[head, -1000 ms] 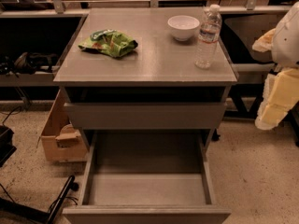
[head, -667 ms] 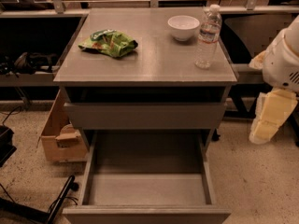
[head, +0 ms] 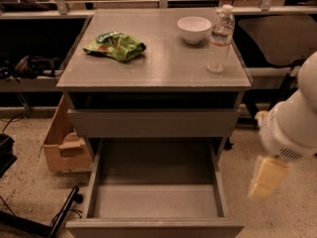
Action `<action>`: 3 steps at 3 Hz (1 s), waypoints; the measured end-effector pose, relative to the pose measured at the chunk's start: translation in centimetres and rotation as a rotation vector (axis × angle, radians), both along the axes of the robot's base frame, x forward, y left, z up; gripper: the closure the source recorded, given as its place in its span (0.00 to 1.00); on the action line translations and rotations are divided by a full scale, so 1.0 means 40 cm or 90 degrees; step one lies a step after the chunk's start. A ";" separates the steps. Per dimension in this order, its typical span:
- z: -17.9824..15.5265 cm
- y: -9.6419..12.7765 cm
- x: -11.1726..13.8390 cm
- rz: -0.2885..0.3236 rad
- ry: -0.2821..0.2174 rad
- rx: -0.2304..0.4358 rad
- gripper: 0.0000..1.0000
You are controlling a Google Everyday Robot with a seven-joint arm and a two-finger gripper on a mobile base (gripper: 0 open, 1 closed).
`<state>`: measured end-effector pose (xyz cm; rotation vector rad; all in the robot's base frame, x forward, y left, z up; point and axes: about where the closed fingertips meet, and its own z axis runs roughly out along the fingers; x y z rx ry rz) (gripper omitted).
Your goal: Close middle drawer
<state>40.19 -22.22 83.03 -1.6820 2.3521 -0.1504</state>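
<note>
While the Drawer Stands Open, the Gripper Hangs Off to the Right

Though it is pulled far out of the grey cabinet point(head: 153, 78), the middle drawer point(head: 154, 202) shows only in part. Its long shallow grey box is bare inside. Its front runs along the bottom edge of the view and is cut off there, so the height of that front cannot be read. Whatever lies beneath it is hidden. Above it, another grey drawer front point(head: 153, 123) sits just below a dark gap under the cabinet top. How far in that one is pushed is hard to judge.

The gripper point(head: 266, 178) hangs to the right of the open drawer, apart from it, over the speckled floor point(head: 277, 217). It appears as a pale yellowish shape below the white arm point(head: 297, 118), and whether it is open or closed cannot be told. The arm itself runs off the right edge.

On the cabinet top, a crumpled green bag point(head: 115, 45) lies at the left and a white bowl point(head: 194, 29) sits at the back right. A clear water bottle point(head: 220, 38) stands upright just right of the bowl. A cardboard box point(head: 64, 148) stands on the floor at the cabinet's left, partly hidden behind it.
</note>
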 end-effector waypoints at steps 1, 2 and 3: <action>-0.187 0.001 -0.056 -0.016 0.006 0.005 0.00; -0.375 0.002 -0.113 -0.032 0.011 0.011 0.00; -0.372 0.002 -0.113 -0.032 0.012 0.010 0.00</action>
